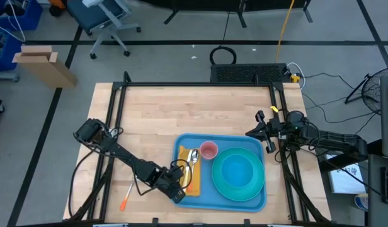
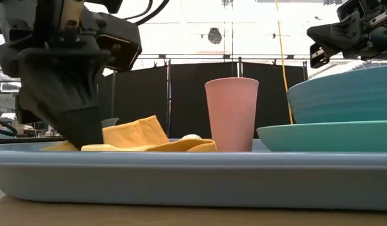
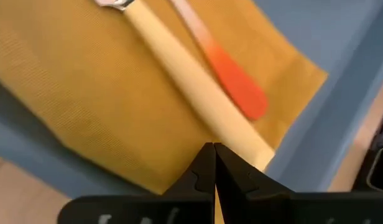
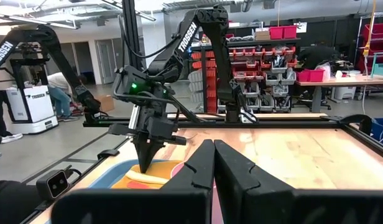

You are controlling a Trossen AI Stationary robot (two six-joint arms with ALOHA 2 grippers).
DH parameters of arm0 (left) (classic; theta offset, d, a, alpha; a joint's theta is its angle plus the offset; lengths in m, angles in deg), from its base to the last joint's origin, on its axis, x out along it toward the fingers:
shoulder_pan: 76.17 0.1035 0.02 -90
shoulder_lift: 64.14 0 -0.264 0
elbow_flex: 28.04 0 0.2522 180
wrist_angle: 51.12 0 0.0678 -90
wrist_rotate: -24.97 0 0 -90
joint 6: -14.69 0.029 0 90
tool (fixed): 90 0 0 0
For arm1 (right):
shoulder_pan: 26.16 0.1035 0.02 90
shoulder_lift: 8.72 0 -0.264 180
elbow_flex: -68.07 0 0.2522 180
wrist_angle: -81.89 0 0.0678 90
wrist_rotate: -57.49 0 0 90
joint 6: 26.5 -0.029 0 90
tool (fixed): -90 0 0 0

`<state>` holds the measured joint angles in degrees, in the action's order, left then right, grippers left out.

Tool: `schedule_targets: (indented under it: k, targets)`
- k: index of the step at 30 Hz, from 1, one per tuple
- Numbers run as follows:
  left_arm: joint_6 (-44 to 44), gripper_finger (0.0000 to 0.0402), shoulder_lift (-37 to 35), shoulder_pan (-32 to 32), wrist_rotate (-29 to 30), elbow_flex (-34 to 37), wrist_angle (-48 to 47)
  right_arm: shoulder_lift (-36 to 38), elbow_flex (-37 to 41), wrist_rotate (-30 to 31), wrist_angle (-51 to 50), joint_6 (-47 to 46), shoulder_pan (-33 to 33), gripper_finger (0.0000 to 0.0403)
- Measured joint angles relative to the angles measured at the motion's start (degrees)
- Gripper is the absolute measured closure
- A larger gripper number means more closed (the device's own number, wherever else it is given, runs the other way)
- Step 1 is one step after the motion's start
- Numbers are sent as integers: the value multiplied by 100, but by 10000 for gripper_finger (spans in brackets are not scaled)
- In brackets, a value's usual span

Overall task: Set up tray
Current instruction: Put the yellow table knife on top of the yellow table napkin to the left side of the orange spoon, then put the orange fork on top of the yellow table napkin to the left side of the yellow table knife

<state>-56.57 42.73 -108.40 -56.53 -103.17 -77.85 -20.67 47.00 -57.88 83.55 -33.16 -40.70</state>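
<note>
Tray: blue plastic tray [image 1: 257,203] sits at the table's near edge, centre-right, under the left gripper [image 1: 177,193]; it carries a yellow cloth napkin [image 1: 194,180], utensils, a pink cup [image 1: 208,150] and a teal bowl [image 1: 235,169] on a teal plate [image 1: 227,189].
Left gripper: down at the napkin's near end, fingertips pressed together w/ nothing between them; wrist view shows a cream-handled utensil [image 3: 185,65] running just ahead of the tips and an orange-handled one [image 3: 232,78] beside it, both lying on the cloth.
Right gripper: right gripper [image 1: 260,130] hovers off the tray's far-right corner, well apart from the dishes, fingers closed and empty; waiting.
Stray item: an orange-tipped utensil [image 1: 127,197] lies on the bare wood, outside the tray, to the left of the left fingers.
Risk 1: closed tips so near the cream handle could nudge it off the napkin or skew it vs. its neighbour, if the arm slides rather than lifts.
Risk 2: tips dragging on cloth could bunch the napkin; low view already shows it humped [image 2: 140,135].
Risk 3: the stray piece may go uncollected, leaving the setting incomplete.
</note>
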Motion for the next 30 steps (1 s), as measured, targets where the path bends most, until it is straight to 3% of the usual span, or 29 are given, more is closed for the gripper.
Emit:
schedule_targets:
  k: [4,9,13,16,25,30]
  targets:
    - [12,401,-83,-54,-281,-383,-1172,0,0,-2,0,0,-1,403]
    - [-567,401,-95,-430,-287,-1761,-4433,2,0,-2,-19,0,1,403]
    - [-1454,401,-110,-874,-259,-2226,-5902,2,0,-17,-26,0,0,403]
    - [-2253,401,-198,-1263,-434,-2081,-6203,2,0,-18,-28,-12,1,403]
    - [-4614,401,-199,-2154,-1164,-950,-5704,-7,0,-15,-46,-15,1,403]
    - [-5190,375,-203,-2337,-1241,-760,-5694,-9,0,-2,-4,-15,1,403]
